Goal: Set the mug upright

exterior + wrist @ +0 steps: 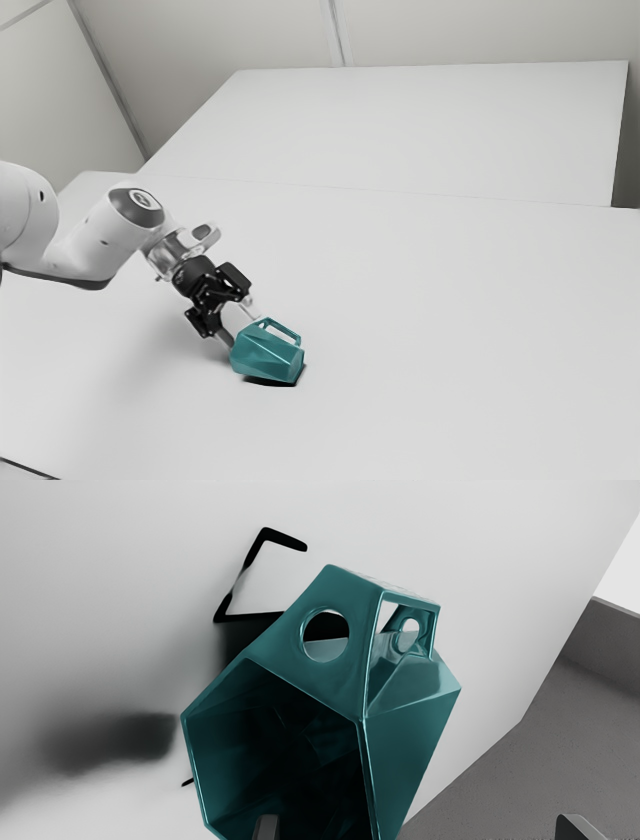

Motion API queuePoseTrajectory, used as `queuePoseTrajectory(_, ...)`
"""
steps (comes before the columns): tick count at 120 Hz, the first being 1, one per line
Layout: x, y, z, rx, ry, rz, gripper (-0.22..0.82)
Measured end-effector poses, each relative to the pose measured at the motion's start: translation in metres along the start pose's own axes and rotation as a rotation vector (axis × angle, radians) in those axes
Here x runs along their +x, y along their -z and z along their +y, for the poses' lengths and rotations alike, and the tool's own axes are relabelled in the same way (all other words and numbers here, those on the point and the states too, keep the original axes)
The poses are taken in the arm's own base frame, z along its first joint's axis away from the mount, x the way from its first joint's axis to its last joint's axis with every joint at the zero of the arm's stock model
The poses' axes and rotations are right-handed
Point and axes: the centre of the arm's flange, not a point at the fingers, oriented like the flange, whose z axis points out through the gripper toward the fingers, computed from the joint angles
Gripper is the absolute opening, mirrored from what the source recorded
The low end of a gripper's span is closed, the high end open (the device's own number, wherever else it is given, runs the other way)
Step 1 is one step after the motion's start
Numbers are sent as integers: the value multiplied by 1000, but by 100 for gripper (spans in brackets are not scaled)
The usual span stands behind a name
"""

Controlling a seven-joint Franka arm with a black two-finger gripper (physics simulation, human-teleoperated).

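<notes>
Exterior view: mug (pixel 268 353) lying on its side on the desk (pixel 430 320), well in from the far edge; not upright.
Mouth and handle: mouth turned toward the gripper (pixel 242 327), handle (pixel 283 328) on the upper side.
Fingers (pixel 266 828): open, wide apart, one at the mouth, the other outside the side wall with a gap beside it; nothing gripped.
Step in hand: by the look of it, lining up for a hold on that wall.
Next move: bring the wall squarely between both tips, close until firm from two sides, then lift slightly and turn the mouth upward, lowering the base flat onto the desk.
</notes>
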Motion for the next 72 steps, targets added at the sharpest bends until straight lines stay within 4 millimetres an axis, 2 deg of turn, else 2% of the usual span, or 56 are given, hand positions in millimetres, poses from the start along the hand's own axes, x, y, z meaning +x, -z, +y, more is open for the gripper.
queuePoseTrajectory(44, 8, -18, 10, -11, -35, 1, 60)
queuePoseTrajectory(72, 9, -29, 6, -42, -28, 2, 60)
